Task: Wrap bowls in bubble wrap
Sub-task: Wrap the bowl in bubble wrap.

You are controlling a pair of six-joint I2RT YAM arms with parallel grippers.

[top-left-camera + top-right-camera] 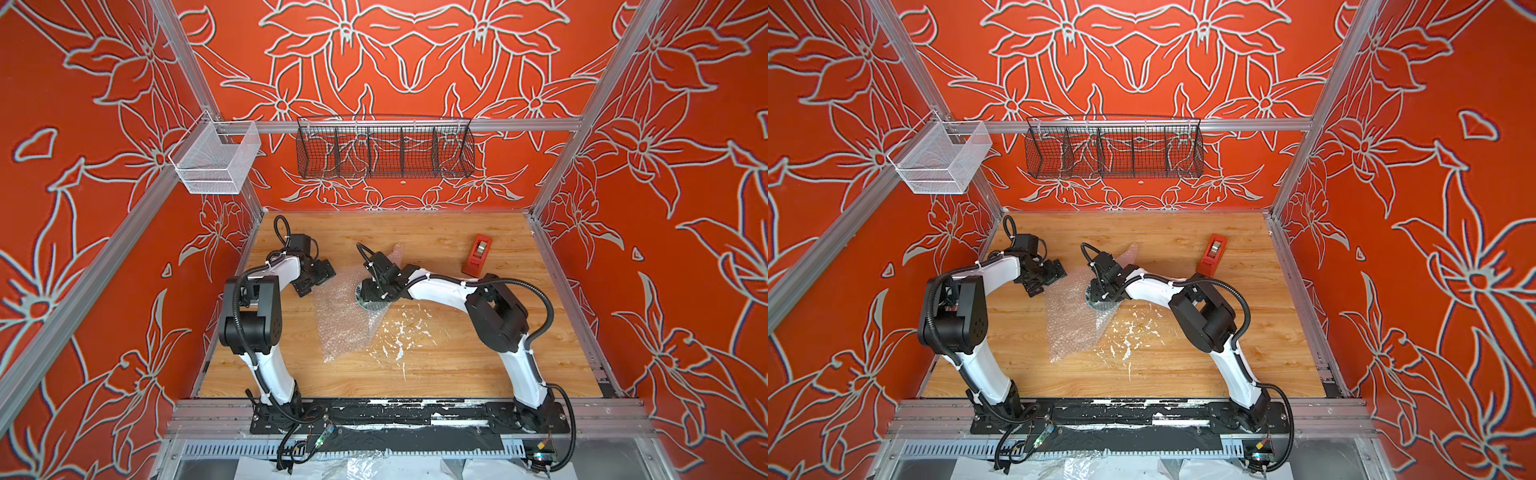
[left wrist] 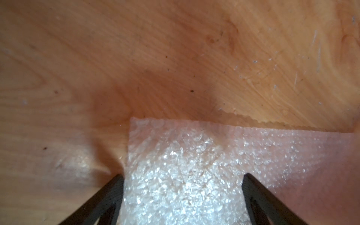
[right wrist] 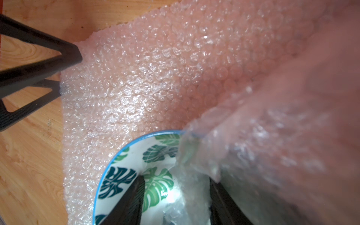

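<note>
In a top view, the wooden table [image 1: 457, 357] carries the bubble wrap [image 1: 338, 320] mid-frame. One flap of the wrap is folded over the bowl [image 1: 372, 306], which sits at the sheet's upper right edge. The right gripper [image 3: 176, 178] reaches into the bowl with its fingers apart and wrap draped over one of them. The left gripper [image 2: 183, 176] is spread wide over the sheet's upper left corner.
</note>
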